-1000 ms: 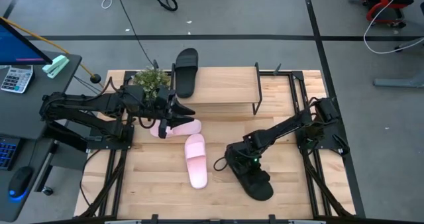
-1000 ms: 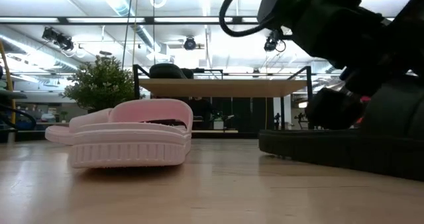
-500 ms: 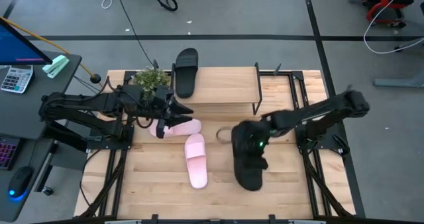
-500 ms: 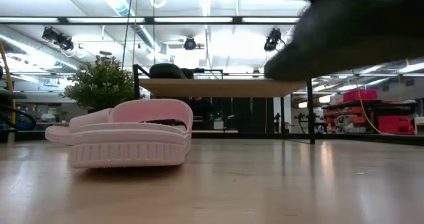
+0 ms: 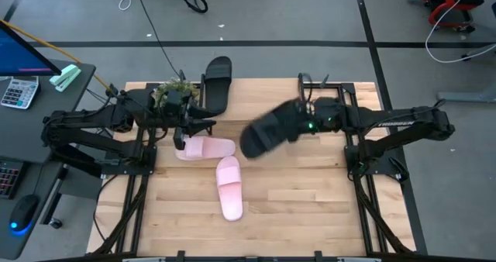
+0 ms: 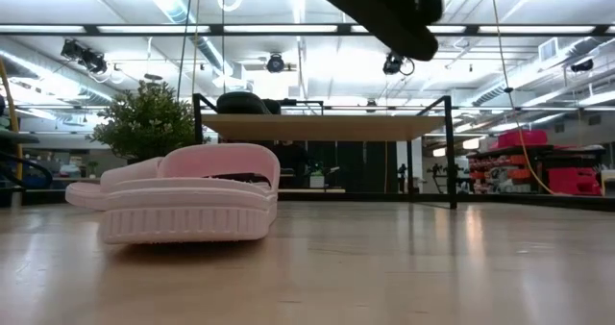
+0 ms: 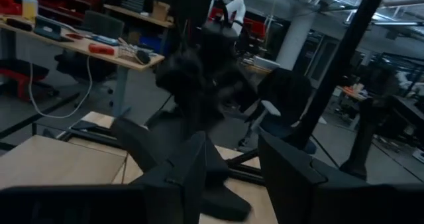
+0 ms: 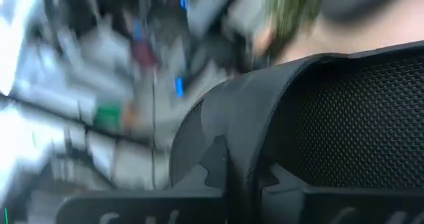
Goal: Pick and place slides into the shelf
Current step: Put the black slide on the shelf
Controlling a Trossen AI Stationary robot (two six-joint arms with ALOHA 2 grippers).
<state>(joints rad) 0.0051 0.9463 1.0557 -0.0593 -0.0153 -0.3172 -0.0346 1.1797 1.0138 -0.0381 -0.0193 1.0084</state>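
Lifted from the tabletop, black slide (image 5: 267,131) hangs clamped in right fingers (image 5: 308,124).

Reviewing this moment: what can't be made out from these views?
- Right hand: its grip point on the carried black slide is hidden by the slide in the high view, blurred in the right wrist view.
- Low view: carried slide cut off by the top edge.
- Left hand: out of the low view, above its top edge; nothing visibly held.

A small green potted plant (image 5: 172,92) stands at the slatted tabletop's (image 5: 325,215) far left corner.
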